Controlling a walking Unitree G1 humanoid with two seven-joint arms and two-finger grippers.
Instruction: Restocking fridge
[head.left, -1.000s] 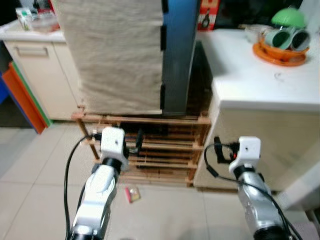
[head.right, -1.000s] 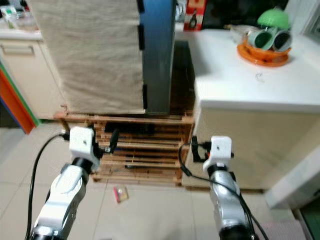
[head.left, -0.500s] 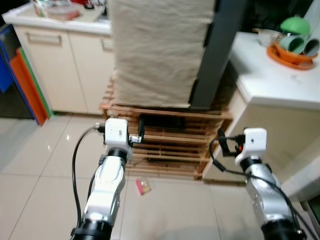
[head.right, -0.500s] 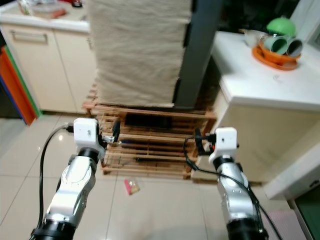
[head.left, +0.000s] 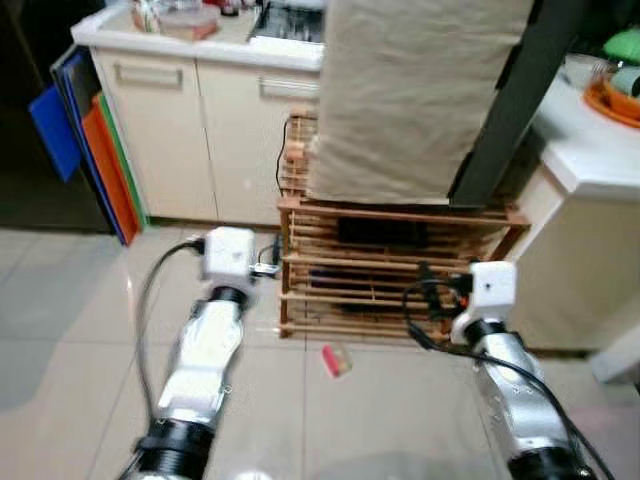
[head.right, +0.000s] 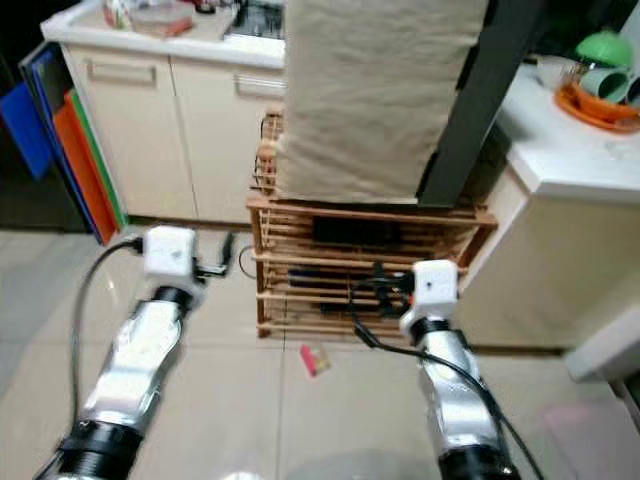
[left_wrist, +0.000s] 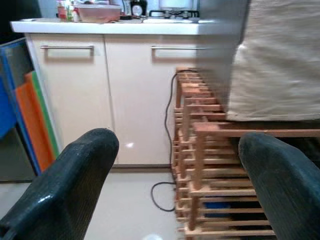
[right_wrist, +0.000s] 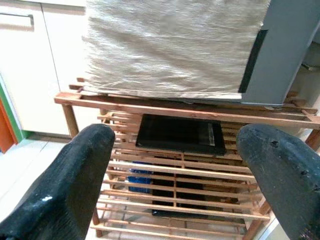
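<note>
Meanwhile the whole scene has slid rightward across the head views over the last second, so the camera, and likely the robot, has turned to its left; the cloth-draped fridge (head.left: 425, 95) and the counter with the orange tray (head.right: 600, 100) now sit further to the right, and a run of cream cabinets (head.left: 195, 140) has come into sight. Both arms are stretched forward with nothing carried: the left gripper (left_wrist: 170, 190) has its fingers spread wide and empty, and the right gripper (right_wrist: 175, 175) is likewise parted and holding nothing. Restocking seems not yet begun. The fridge stands ahead of and above the right gripper, on a slatted wooden rack (right_wrist: 185, 165). Below and between the grippers a small pink packet (head.left: 335, 360), possibly a wrapper, lies on the pale tiled floor (head.left: 70, 350). Coloured boards (head.left: 90, 150) lean beyond the left gripper.
</note>
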